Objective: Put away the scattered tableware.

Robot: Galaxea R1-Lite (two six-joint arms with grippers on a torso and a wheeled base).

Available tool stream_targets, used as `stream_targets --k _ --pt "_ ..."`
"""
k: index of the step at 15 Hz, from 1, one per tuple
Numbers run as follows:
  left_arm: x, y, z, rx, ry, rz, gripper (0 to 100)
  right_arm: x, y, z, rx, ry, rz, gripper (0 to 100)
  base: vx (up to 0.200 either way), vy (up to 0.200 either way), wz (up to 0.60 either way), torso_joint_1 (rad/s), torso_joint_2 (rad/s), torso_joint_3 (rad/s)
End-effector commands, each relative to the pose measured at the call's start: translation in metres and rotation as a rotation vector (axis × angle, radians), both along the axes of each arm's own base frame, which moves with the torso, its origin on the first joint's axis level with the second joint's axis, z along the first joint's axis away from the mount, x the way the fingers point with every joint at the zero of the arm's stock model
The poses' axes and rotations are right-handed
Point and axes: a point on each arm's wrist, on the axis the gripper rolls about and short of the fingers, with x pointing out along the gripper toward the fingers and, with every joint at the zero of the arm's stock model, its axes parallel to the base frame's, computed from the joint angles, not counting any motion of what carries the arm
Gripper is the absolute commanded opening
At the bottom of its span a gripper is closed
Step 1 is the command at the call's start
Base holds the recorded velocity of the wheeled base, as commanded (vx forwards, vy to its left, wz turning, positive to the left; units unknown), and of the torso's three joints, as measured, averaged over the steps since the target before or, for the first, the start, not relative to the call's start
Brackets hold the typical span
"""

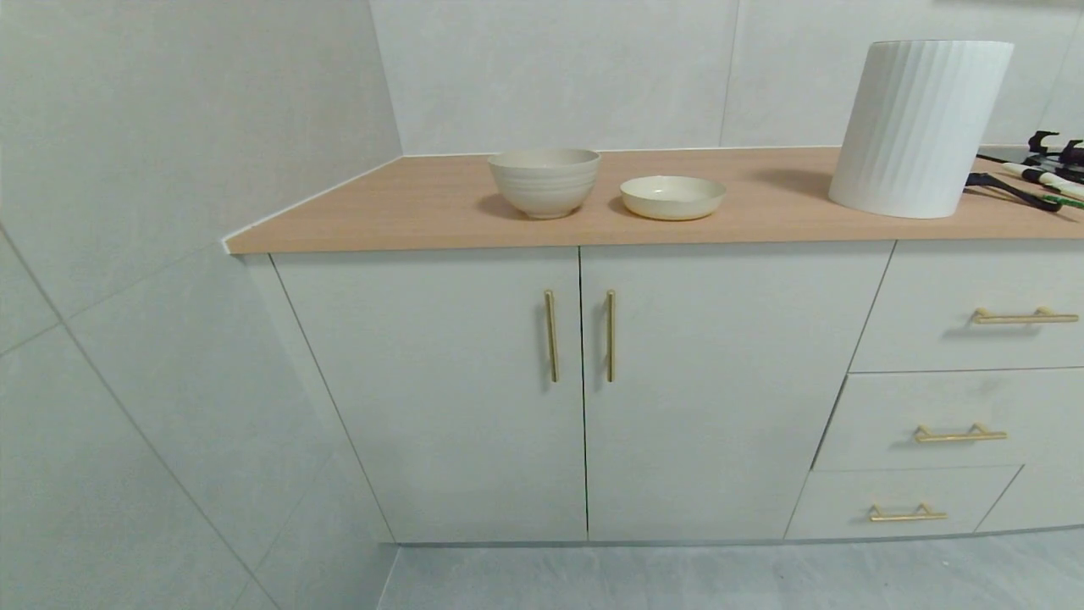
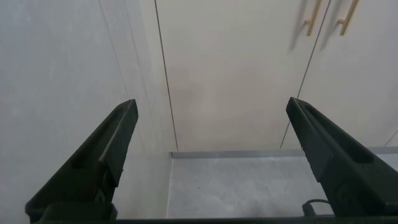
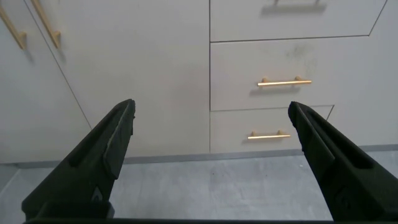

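While the bowl and shallow dish are sitting side by side on the countertop, you are holding the left gripper and right gripper spread wide, empty, low before the shut cabinet doors; likely first step: hooking a door handle squarely, pulling slowly.

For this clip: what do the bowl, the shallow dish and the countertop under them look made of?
The bowl: matte beige with faint ridges round its wall, likely stoneware or fibre composite. The shallow dish: cream with a slight sheen, probably glazed ceramic or plastic. The countertop: even light wood grain, flat finish, likely laminate, not certain.
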Motion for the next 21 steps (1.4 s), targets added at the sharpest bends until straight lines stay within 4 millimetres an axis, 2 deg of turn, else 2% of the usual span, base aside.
stream_targets --k 1,7,17,18,19,20,21 --pt "0.0 0.0 0.0 0.0 0.0 0.0 100 0.0 0.0 0.0 0.0 0.001 0.0 100 0.0 0.0 0.0 0.0 0.0 0.0" --pt "0.0 0.0 0.0 -0.002 0.0 0.0 100 0.0 0.0 0.0 0.0 0.0 0.0 100 0.167 0.0 0.0 -0.003 0.0 0.004" --pt "0.0 0.0 0.0 -0.003 0.0 0.0 100 0.0 0.0 0.0 0.0 0.0 0.0 100 0.0 0.0 0.0 0.0 0.0 0.0" --pt "0.0 0.0 0.0 -0.003 0.0 0.0 100 -0.001 0.0 0.005 0.004 -0.025 0.002 100 0.0 0.0 0.0 0.0 0.0 0.0" --pt "0.0 0.0 0.0 -0.003 0.0 0.0 100 -0.007 0.0 0.026 0.035 -0.125 0.014 100 0.0 0.0 0.0 0.0 0.0 0.0" --pt "0.0 0.0 0.0 -0.003 0.0 0.0 100 -0.011 0.001 0.036 0.089 -0.162 0.056 100 0.0 0.0 0.0 0.0 0.0 0.0" --pt "0.0 0.0 0.0 -0.003 0.0 0.0 100 -0.011 0.003 0.038 0.097 -0.157 0.138 100 0.0 0.0 0.0 0.0 0.0 0.0"
